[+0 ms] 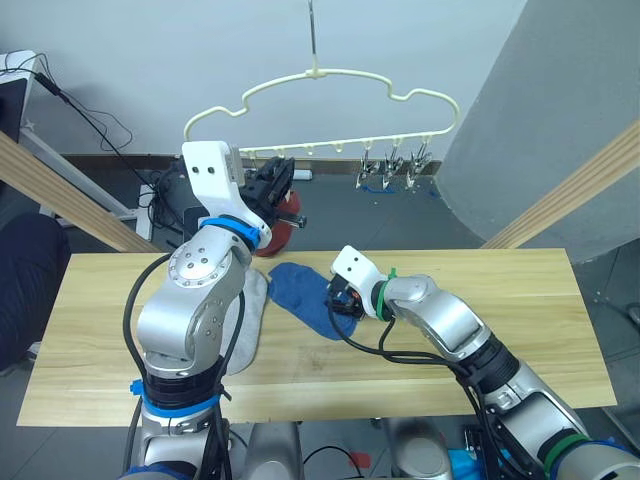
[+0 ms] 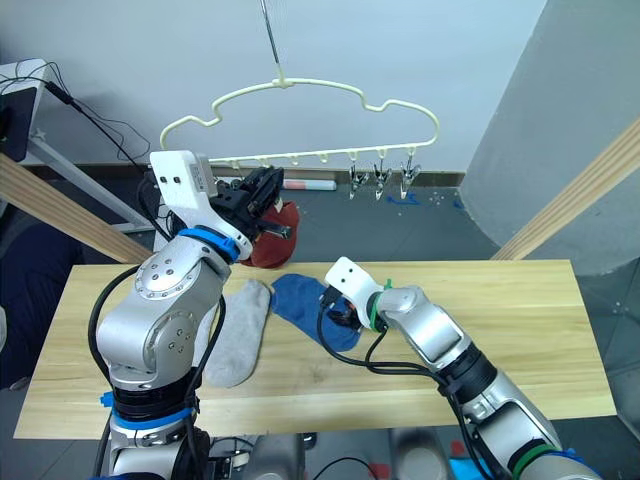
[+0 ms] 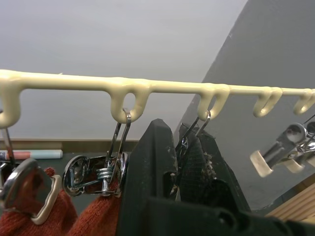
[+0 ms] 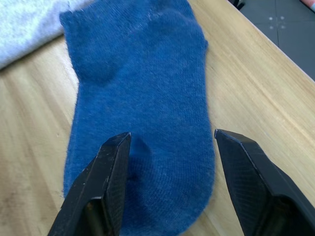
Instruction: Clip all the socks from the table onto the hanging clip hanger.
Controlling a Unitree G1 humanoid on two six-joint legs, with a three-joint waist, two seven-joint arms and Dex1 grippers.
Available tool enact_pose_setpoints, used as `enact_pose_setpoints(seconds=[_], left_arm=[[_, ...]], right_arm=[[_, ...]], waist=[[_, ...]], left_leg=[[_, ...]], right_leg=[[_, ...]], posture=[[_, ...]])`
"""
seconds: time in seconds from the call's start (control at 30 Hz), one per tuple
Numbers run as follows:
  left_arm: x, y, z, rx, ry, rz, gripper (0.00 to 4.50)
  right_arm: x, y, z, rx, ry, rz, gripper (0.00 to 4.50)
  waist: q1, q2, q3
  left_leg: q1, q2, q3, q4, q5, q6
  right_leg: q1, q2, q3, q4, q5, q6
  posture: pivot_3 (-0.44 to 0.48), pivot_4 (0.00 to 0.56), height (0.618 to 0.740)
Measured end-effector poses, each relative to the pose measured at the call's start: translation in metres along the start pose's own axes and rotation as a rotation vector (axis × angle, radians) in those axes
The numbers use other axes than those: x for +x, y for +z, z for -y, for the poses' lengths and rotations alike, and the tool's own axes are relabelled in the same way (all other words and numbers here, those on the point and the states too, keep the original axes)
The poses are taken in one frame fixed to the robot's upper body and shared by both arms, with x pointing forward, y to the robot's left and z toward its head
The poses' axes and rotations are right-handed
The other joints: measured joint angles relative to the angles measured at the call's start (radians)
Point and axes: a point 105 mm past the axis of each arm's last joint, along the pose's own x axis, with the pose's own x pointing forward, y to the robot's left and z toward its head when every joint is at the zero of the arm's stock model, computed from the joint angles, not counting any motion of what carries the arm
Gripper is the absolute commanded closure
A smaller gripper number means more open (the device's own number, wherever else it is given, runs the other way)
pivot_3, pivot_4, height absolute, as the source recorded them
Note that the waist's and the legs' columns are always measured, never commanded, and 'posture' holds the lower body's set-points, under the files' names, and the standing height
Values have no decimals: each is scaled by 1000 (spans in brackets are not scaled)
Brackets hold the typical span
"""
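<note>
The pale yellow clip hanger (image 1: 320, 75) hangs above the far edge of the table (image 1: 500, 300). A rust red sock (image 2: 272, 235) hangs from its left clips (image 3: 93, 172). My left gripper (image 1: 275, 185) is raised beside that sock, and its fingers (image 3: 152, 162) are shut on the adjacent silver clip (image 3: 186, 142). A blue sock (image 1: 305, 290) lies flat at the table's middle. My right gripper (image 4: 170, 162) is open just over one end of it, one finger above the sock and the other just past its edge. A light grey sock (image 2: 240, 330) lies to the left of the blue one, partly hidden by my left arm.
Three free silver clips (image 1: 390, 170) hang at the hanger's right end. Slanted wooden beams (image 1: 60, 195) (image 1: 570, 195) cross behind the table on both sides. Cables and dark equipment (image 1: 165, 195) sit on the floor behind. The right half of the table is bare wood.
</note>
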Motion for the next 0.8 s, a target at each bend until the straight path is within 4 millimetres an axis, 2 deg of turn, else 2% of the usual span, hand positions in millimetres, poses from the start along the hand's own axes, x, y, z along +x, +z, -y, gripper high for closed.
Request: enact_pose_setpoints(seconds=[0.07,0.17,0.37,0.57,0.67,0.8], left_arm=[[0,0,0,0,0,-1,4315],[-1,0,1,1,-1,-1,4315],[-2,-1,2,1,-3,-2,4315],[-1,-1,3,-5,-7,-1,4315],[-1,-1,4,-6,-8,-2,4315],[-1,-2,4,-8,-8,-2,4315]], right_arm=[[2,-4,0,12,5,-15,1693],[3,-5,-1,12,8,-18,2272],[2,-5,2,7,-6,-20,4436],[-5,-5,5,-1,-23,-22,4475],[-15,4,6,-8,-28,5,4475],[-28,17,-3,-4,4,46,4475]], waist=[[0,0,0],[1,0,0],[1,0,0],[2,0,0],[2,0,0],[2,0,0]], left_leg=[[0,0,0,0,0,0],[0,0,0,0,0,0],[0,0,0,0,0,0],[0,0,0,0,0,0],[0,0,0,0,0,0],[0,0,0,0,0,0]], right_leg=[[0,0,0,0,0,0],[0,0,0,0,0,0],[0,0,0,0,0,0],[0,0,0,0,0,0],[0,0,0,0,0,0],[0,0,0,0,0,0]], posture=[[-128,395,740],[-130,395,740],[-140,395,740],[-150,395,740],[-150,395,740],[-151,396,740]])
